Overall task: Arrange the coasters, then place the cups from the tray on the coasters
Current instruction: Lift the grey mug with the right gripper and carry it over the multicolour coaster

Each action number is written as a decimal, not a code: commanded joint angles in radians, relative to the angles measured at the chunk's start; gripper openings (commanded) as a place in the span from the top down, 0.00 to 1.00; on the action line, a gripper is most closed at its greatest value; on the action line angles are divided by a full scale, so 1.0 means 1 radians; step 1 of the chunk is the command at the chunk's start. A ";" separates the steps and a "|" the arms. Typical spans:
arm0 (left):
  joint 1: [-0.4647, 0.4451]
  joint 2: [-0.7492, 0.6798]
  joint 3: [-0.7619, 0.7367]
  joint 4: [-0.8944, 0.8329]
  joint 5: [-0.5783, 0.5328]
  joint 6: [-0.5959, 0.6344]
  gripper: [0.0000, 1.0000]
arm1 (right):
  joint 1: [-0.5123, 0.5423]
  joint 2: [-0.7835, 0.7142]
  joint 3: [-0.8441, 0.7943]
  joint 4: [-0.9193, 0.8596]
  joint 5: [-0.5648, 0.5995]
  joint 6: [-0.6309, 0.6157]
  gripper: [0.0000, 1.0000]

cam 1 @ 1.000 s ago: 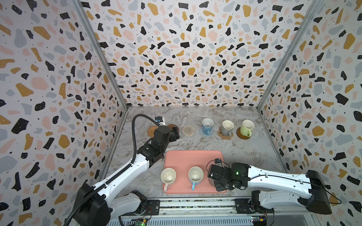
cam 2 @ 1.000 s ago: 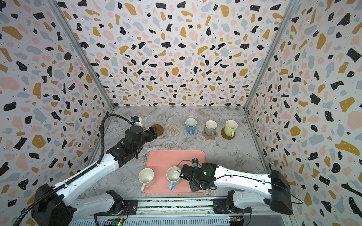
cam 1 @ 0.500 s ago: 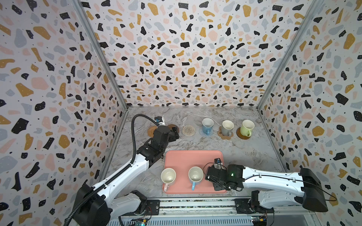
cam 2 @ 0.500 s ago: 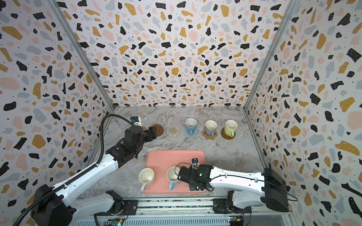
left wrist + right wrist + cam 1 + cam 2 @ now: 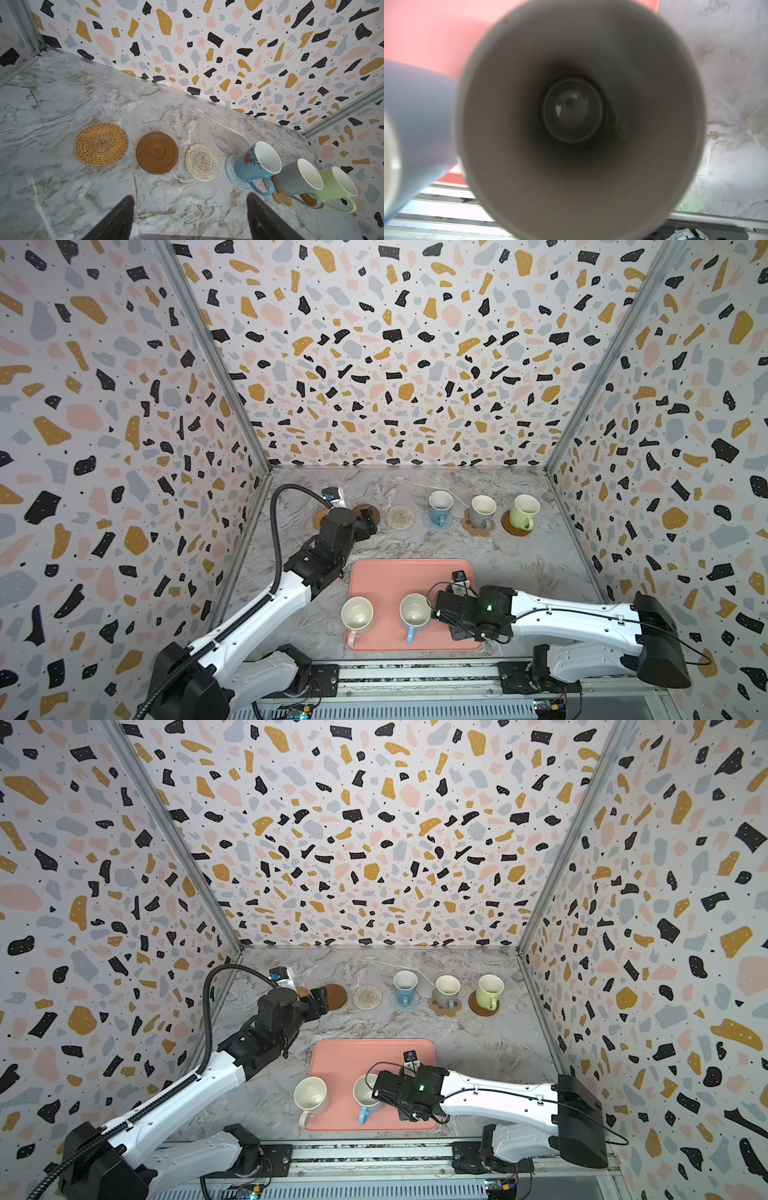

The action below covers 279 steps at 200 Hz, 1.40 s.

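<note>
Down on the salmon-pink tray (image 5: 395, 580), three cups stood along its near edge: a pale pink cup (image 5: 356, 614) at the left corner, a light blue cup (image 5: 414, 612) just beside it, and a dark grey cup (image 5: 571, 124) towards the right corner. All three were upright and empty, and the tray's far half lay bare.

Along the back wall ran the row of six coasters. The orange woven coaster (image 5: 101, 144), the dark brown disc (image 5: 157, 152) and the beige woven coaster (image 5: 202, 162) carried nothing. The light-blue woven coaster (image 5: 231, 168) bore a blue flowered cup (image 5: 255, 164), the tan paw coaster (image 5: 280, 199) a grey cup (image 5: 297, 176), and the second brown disc (image 5: 309, 200) a light green cup (image 5: 336, 185).

A broad strip of marbled desk (image 5: 519, 564) lay open between that row and the tray, with more room to the tray's right. The tray's near rim sat close to the front rail.

The right end effector (image 5: 453, 614) hung directly over the dark grey cup, hiding it in both top views. Its wrist camera looked straight into the cup's mouth. It was closed, but the cup's rim hid the fingers, so I could not tell what they closed on.

The left end effector (image 5: 190, 197) hovered above the desk in front of the bare coasters, jaws spread wide and empty, well apart from the tray's cups
</note>
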 commanded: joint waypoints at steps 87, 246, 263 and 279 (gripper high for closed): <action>0.022 -0.017 -0.017 0.033 -0.043 -0.001 0.10 | -0.155 -0.001 0.181 0.031 0.047 -0.210 0.94; 0.041 -0.066 -0.012 -0.035 -0.101 0.011 0.00 | -0.320 0.234 0.425 0.169 -0.028 -0.445 0.94; 0.041 -0.070 -0.015 -0.039 -0.101 0.010 0.00 | -0.340 0.260 0.446 0.182 -0.037 -0.455 0.94; 0.042 -0.075 -0.018 -0.044 -0.102 0.008 0.00 | -0.353 0.290 0.479 0.185 -0.040 -0.465 0.94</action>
